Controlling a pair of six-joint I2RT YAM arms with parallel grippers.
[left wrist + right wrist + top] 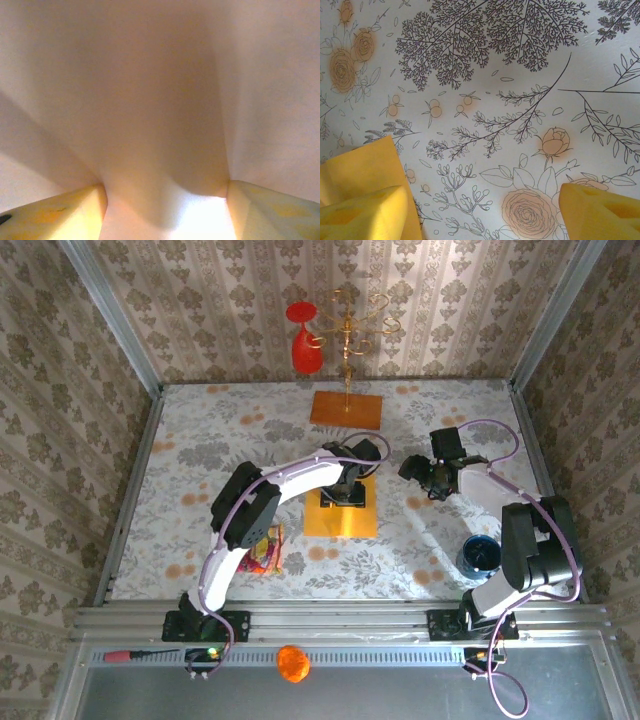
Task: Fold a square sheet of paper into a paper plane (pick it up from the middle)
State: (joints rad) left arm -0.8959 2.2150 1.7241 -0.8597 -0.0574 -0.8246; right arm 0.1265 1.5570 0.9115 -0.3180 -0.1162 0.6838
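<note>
The square sheet of paper (340, 518) lies flat and yellow-orange on the floral cloth in the middle of the table. My left gripper (351, 487) is pressed down on its far half. In the left wrist view the sheet (150, 100) is humped up into a soft ridge between the two yellow fingers (55, 215), which stand apart; the ridge touches the right one. The left gripper (167, 202) is open. My right gripper (424, 476) hovers open over bare cloth to the right of the sheet. In the right wrist view it (485, 202) holds nothing, and what looks like a yellow corner of the sheet (362, 162) shows at the left.
A brownish-orange board (346, 409) with a gold stand (348, 330) and a hanging red glass (303, 340) is at the back. A snack packet (266, 550) lies front left, a blue cup (480, 555) front right. An orange ball (292, 662) and a screwdriver (130, 654) rest on the front rail.
</note>
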